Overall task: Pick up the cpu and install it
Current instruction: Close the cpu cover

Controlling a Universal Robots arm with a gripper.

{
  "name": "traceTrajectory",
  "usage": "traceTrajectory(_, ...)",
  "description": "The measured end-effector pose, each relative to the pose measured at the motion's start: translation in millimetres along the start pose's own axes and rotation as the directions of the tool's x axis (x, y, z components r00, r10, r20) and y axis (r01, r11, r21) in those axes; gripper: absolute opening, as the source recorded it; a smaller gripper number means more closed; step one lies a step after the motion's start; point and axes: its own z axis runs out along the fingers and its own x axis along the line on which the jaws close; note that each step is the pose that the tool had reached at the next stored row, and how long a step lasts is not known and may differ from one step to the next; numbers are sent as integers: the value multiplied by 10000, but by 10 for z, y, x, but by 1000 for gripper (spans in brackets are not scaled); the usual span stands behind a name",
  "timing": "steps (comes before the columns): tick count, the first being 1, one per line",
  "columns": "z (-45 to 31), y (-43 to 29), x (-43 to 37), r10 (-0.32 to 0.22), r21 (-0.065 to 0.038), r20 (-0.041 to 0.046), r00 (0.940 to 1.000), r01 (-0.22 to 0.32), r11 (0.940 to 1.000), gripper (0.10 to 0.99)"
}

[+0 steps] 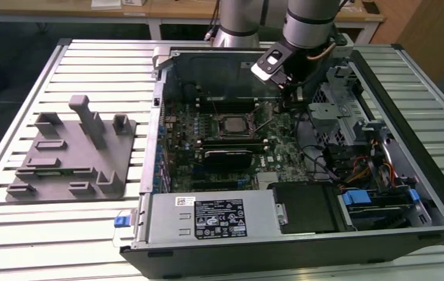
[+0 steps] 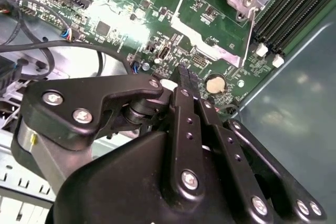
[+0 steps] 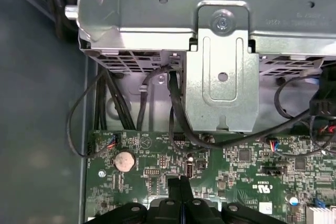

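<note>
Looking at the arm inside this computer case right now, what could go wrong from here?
The pincer hangs low over the motherboard, close to the coin battery; a dip could scrape small parts. Black cables loop just beyond and could snag. The metal frame at the socket lies flipped open and could get bumped.

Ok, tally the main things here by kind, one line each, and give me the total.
Grey moulded fixture: 1
Open computer case: 1
Motherboard: 1
Power supply box: 1
Coin cell battery: 1
Pincer: 1
Total: 6
</note>
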Motion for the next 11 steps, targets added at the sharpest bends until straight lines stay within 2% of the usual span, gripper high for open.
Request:
traceTrajectory(6,1,-8,0,-1,0,0,10000,1,10000,106)
traceTrajectory(11,-2,-91,0,0,1,0,10000,0,10000,106)
